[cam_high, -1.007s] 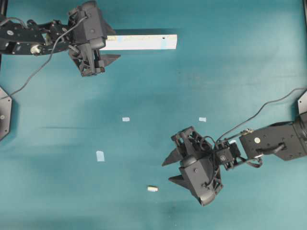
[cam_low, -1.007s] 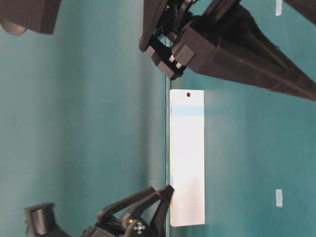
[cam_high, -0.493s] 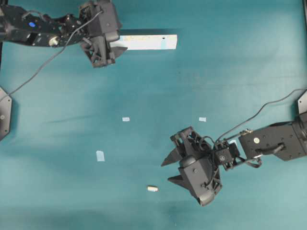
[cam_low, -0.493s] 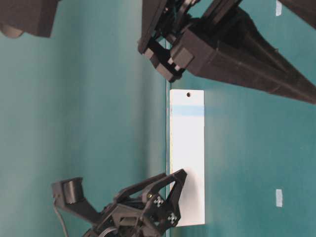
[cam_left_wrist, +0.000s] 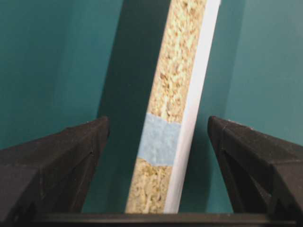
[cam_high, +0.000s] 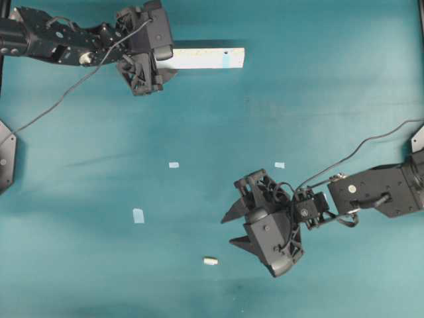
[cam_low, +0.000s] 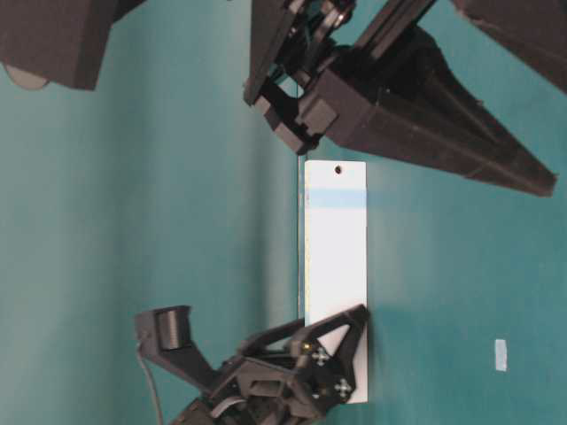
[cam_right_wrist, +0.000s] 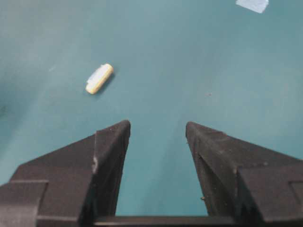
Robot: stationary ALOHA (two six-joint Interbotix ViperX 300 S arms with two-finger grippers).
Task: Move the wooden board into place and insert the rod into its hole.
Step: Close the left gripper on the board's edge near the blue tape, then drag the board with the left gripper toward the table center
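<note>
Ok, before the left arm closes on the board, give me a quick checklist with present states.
1. Left gripper open: ok.
2. Wooden board between its fingers: ok, with gaps both sides.
3. Board lying flat on the table: ok.
4. Hole at the far end uncovered: ok.
5. Right gripper open and empty: ok.
6. Rod free on the table, ahead and left of the right gripper: ok.

The wooden board [cam_high: 202,57] lies at the far edge, its near end between my left gripper [cam_high: 161,63] fingers. The rod [cam_high: 210,261] lies left of my right gripper [cam_high: 232,228].
</note>
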